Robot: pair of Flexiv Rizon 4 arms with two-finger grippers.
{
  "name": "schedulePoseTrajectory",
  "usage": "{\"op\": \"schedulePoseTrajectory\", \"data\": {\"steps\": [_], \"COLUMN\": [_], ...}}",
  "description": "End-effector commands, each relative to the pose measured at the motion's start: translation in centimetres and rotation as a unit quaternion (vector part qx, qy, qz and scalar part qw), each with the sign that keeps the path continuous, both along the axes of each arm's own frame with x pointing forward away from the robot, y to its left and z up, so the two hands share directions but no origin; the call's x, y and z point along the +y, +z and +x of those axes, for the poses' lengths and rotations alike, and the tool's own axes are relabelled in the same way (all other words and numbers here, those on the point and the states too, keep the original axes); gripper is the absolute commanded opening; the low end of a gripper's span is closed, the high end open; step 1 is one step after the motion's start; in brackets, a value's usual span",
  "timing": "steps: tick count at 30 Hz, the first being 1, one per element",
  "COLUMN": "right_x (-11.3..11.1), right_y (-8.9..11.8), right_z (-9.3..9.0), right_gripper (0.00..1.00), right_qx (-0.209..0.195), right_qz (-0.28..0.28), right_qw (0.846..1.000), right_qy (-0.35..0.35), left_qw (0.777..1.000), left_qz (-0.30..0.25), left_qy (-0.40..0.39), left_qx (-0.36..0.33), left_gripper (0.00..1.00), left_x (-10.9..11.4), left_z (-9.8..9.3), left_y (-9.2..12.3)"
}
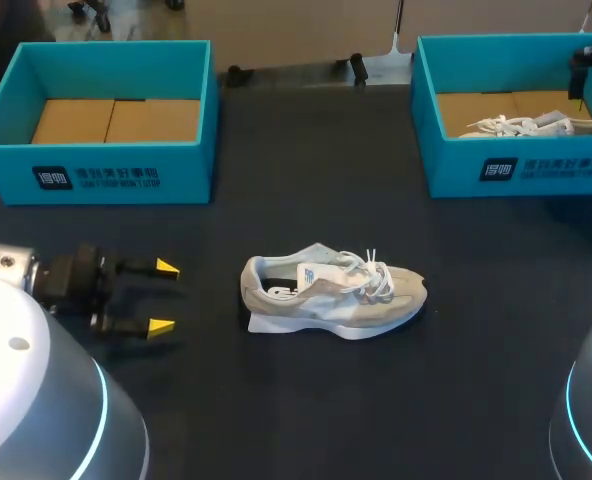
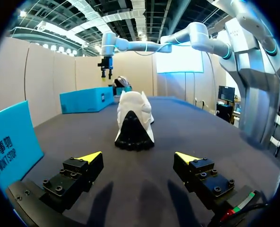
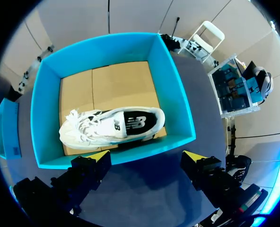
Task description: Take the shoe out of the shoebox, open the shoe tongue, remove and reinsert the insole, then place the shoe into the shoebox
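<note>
Shoe (image 1: 331,295) sits out mid-table (image 1: 306,400), so step one looks done; tongue (image 1: 321,270), insole (image 1: 279,290) and reboxing are left. Left gripper (image 1: 163,297) and right gripper (image 3: 147,156) are both spread apart, empty.

Your left arm (image 1: 36,390), silver-white with a blue light ring, comes in from 8 o'clock. Its black two-finger left gripper (image 1: 163,297) with yellow tips lies level and points toward 3 o'clock; the fingers stand wide apart and hold nothing. Your right arm (image 2: 201,40), of the same silver-white, is stretched far out toward 1 o'clock. Its black right gripper (image 3: 148,155) points straight down, with the fingers also spread and empty.
</note>
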State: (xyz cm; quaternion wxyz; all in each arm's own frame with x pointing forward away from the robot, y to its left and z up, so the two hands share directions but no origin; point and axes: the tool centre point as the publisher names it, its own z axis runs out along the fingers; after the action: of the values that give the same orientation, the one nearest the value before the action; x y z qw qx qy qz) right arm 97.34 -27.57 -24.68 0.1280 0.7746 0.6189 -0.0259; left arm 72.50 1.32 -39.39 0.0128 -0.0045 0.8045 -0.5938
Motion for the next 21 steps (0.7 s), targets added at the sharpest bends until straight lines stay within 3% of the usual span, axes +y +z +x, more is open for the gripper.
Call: {"op": "schedulePoseTrajectory", "data": {"steps": [1, 21], "right_x": [0.0, 0.0], "right_y": [0.0, 0.0], "right_z": [-0.1, -0.1], "right_gripper": [1.0, 1.0], "right_qx": [-0.001, -0.001], "right_qz": [0.0, 0.0], "right_qw": [1.0, 1.0], "right_qy": [0.0, 0.0], "left_qw": [1.0, 1.0], "left_qz": [-0.001, -0.009], "left_qy": [0.005, 0.001], "left_qx": [-0.003, 0.002], "left_gripper": [1.0, 1.0], "left_x": [-1.4, -7.7], "left_z": [0.1, 2.5], "left_y": [0.1, -0.1]}}
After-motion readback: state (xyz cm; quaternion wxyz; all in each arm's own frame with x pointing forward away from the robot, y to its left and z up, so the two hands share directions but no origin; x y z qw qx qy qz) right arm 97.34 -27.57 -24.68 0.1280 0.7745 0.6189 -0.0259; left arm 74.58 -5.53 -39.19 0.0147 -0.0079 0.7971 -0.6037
